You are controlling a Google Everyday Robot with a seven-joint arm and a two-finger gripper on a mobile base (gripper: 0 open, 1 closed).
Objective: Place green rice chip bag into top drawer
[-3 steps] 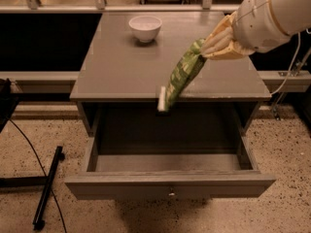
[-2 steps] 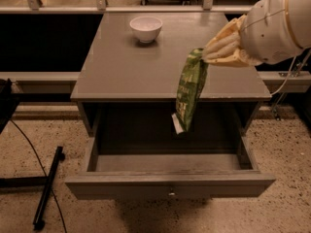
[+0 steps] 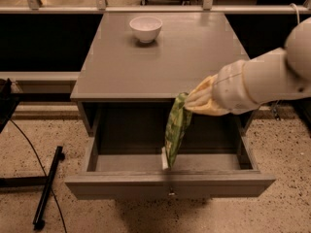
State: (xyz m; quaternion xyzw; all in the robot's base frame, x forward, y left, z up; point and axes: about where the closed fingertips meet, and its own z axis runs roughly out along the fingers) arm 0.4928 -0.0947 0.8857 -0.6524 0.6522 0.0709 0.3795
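One hand gripping green rice chip bag, above top drawer

Glossy foil bag in fingers over matt drawer

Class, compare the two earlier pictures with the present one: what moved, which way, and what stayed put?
The claw, shut on the green rice chip bag throughout, moved down and forward from the table edge to over the open top drawer. The bag went from tilted to hanging upright, its lower end now inside the drawer. The white bowl and drawer stayed put.
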